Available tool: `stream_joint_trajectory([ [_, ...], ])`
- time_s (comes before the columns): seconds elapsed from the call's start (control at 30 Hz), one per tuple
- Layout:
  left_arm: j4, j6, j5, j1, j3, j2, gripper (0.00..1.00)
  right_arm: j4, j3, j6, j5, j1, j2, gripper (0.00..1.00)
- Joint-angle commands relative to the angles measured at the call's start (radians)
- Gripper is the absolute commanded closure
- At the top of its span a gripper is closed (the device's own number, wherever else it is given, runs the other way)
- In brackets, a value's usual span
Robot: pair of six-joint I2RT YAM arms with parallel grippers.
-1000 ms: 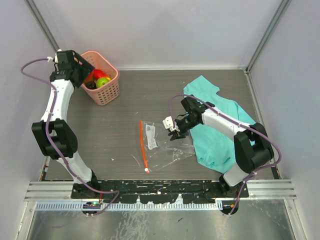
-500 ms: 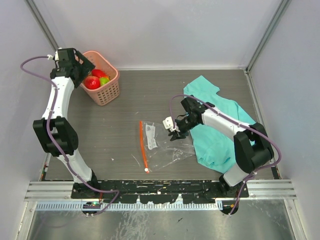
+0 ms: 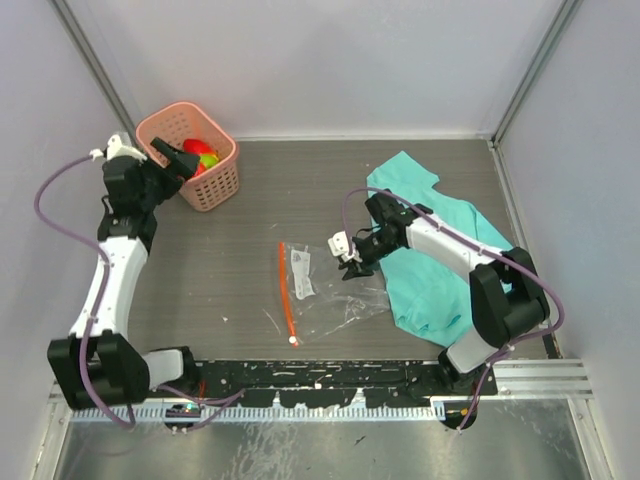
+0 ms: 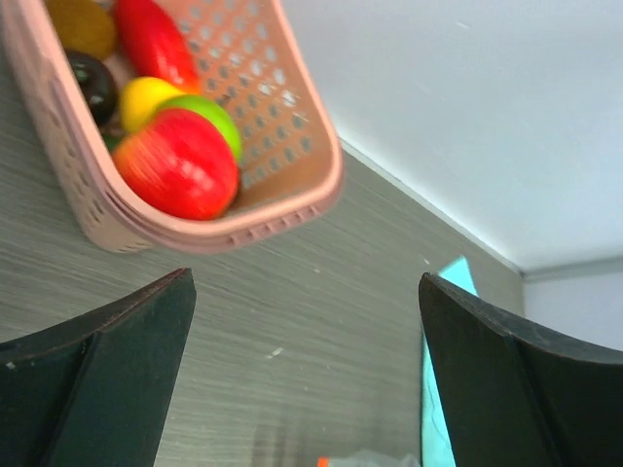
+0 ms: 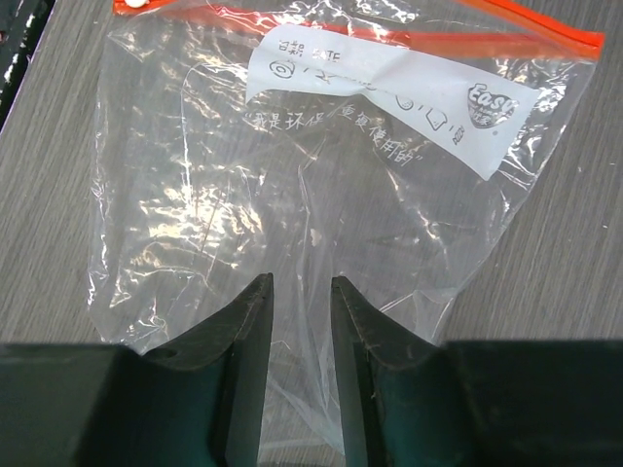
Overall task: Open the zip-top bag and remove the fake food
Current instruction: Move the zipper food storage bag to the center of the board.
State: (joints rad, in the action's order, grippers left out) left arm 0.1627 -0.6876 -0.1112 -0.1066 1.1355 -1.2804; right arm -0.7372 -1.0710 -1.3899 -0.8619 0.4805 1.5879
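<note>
The zip-top bag (image 3: 320, 285) lies flat on the table, clear, with its red-orange zip strip (image 3: 285, 290) on the left; in the right wrist view the bag (image 5: 292, 175) looks empty, white label up. My right gripper (image 3: 350, 262) sits at its right edge, jaws part open above the plastic (image 5: 302, 282). The fake food (image 3: 198, 155) lies in the pink basket (image 3: 215, 185); red, yellow, green and dark pieces show in the left wrist view (image 4: 175, 156). My left gripper (image 3: 170, 172) is open and empty, just left of the basket (image 4: 307, 282).
A teal cloth (image 3: 435, 250) lies at the right under my right arm, and its corner shows in the left wrist view (image 4: 438, 389). White walls enclose the table on three sides. The basket stands in the back left corner.
My left arm has pulled back from above the basket toward the near left, gripper open; a red fruit now shows in the basket. The right arm and the bag have not moved.
</note>
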Motion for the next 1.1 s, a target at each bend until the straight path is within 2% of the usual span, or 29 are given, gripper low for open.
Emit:
stream_joint_trajectory([
  [0.0, -0.410, -0.041, -0.210, 0.001, -0.234, 0.191, 0.02, -0.005, -0.014, -0.016, -0.034, -0.011, -0.062, 0.63],
  [0.13, -0.568, -0.171, -0.429, 0.002, -0.400, 0.266, 0.02, -0.028, -0.024, -0.023, -0.048, -0.016, -0.077, 0.61],
  [0.2, -0.594, -0.245, -0.524, 0.010, -0.458, 0.284, 0.01, -0.042, -0.033, -0.023, -0.055, -0.018, -0.083, 0.60],
  [0.27, -0.594, -0.286, -0.579, 0.041, -0.520, 0.311, 0.06, -0.061, -0.047, -0.024, -0.060, -0.019, -0.084, 0.59],
  [0.4, -0.497, -0.256, -0.524, 0.180, -0.638, 0.393, 0.12, -0.129, -0.092, -0.023, -0.070, -0.020, -0.077, 0.58],
  [0.5, -0.388, -0.201, -0.422, 0.300, -0.696, 0.471, 0.17, -0.176, -0.130, -0.012, -0.074, -0.023, -0.077, 0.58],
  [0.6, -0.350, -0.195, -0.335, 0.380, -0.760, 0.539, 0.18, -0.200, -0.157, 0.011, -0.083, -0.033, -0.080, 0.57],
  [0.83, -0.397, -0.249, -0.242, 0.467, -0.900, 0.592, 0.23, -0.209, -0.174, 0.040, -0.089, -0.043, -0.075, 0.57],
  [0.97, -0.436, -0.260, -0.240, 0.498, -0.922, 0.532, 0.23, -0.208, -0.172, 0.040, -0.086, -0.042, -0.067, 0.57],
  [1.07, -0.509, -0.269, -0.258, 0.516, -0.933, 0.457, 0.29, -0.209, -0.169, 0.039, -0.082, -0.043, -0.063, 0.57],
])
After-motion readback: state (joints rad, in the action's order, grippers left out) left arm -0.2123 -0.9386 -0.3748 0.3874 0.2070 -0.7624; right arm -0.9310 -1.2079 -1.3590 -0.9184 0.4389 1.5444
